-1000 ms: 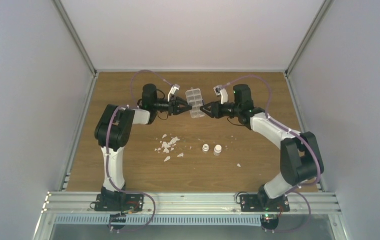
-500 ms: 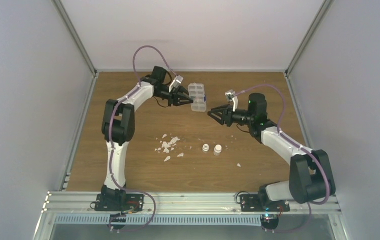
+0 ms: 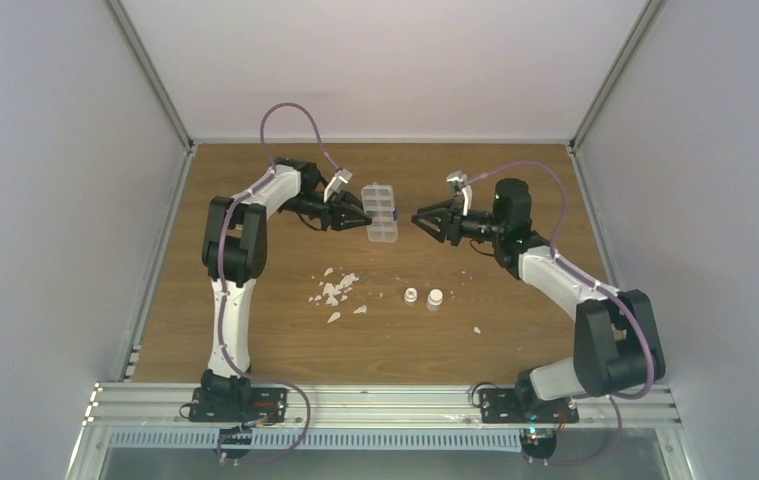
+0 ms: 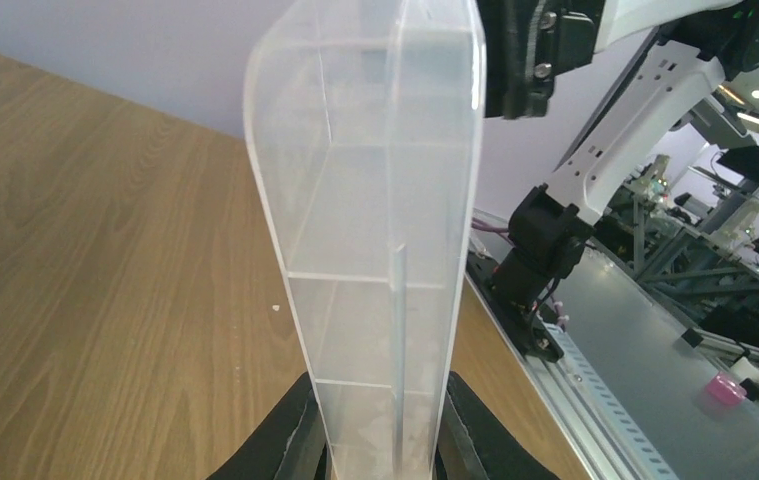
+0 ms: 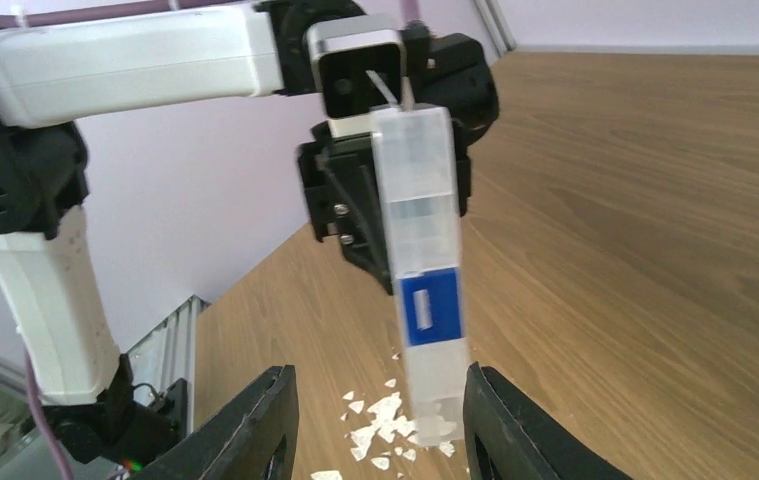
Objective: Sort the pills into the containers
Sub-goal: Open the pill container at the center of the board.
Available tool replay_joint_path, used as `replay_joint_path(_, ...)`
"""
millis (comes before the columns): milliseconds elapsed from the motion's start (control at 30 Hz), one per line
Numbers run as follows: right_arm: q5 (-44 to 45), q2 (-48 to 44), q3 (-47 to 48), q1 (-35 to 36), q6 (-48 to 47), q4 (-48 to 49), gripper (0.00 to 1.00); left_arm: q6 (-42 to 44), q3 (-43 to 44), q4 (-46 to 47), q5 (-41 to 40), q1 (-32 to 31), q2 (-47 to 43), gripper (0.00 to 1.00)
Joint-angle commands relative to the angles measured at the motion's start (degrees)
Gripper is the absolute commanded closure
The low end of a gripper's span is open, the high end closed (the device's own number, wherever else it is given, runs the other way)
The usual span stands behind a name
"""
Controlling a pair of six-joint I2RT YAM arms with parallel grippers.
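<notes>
The left gripper [image 3: 360, 218] is clamped on the clear organiser box [image 3: 381, 210], whose gripped end is cut off in the wrist view. The right gripper [image 3: 423, 221] gapes wide, empty, near the box.

organiser box [image 3: 381, 212] between left gripper [image 3: 362, 217] and right gripper [image 3: 421, 221], behind the vials [image 3: 435, 299]

Soft, even light fills the overhead view: the pale walls [image 3: 55, 200] are bright, the wooden table [image 3: 405, 350] shows only faint, short shadows, and detail is sharp though small. In the left wrist view the clear organiser box [image 4: 375, 200] looms close, milky with a mild sheen, against a slightly soft background with small glare spots at right. The right wrist view is a little blurred throughout.
</notes>
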Motion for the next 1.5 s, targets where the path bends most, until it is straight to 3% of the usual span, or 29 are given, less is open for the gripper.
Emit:
replay_joint_path(0,3.16,3.79,2.99,1.42,-1.62,-0.57,0.0,2.88,-1.46,-2.67,19.25,-0.95,-3.78,0.7)
replay_joint_path(233,0.55,6.95,4.21,2.25,2.48,6.3,0.0,1.9,-1.17,-2.58,19.24,-2.3,-4.08,0.68)
replay_joint_path(600,-4.33,10.18,6.48,3.9,3.3,8.22,0.0,1.35,-0.53,-2.49,19.38,-2.85,-3.51,0.68)
replay_joint_path(1000,-2.83,9.76,6.85,4.45,0.84,2.23,0.01,0.51,-0.12,-2.23,19.42,-1.88,-3.19,0.71)
replay_joint_path(1100,-2.52,9.67,7.33,4.5,0.62,0.77,0.17,0.46,0.04,-2.23,19.42,-1.66,-2.93,0.72)
replay_joint_path(1333,-1.2,9.08,8.58,4.56,-0.52,-3.48,0.73,-0.4,1.46,-2.23,19.43,-1.27,-0.92,0.75)
replay_joint_path(1467,1.33,8.39,9.75,4.56,-1.95,-7.59,0.87,-0.57,1.75,-2.14,19.5,-0.87,-0.41,0.77)
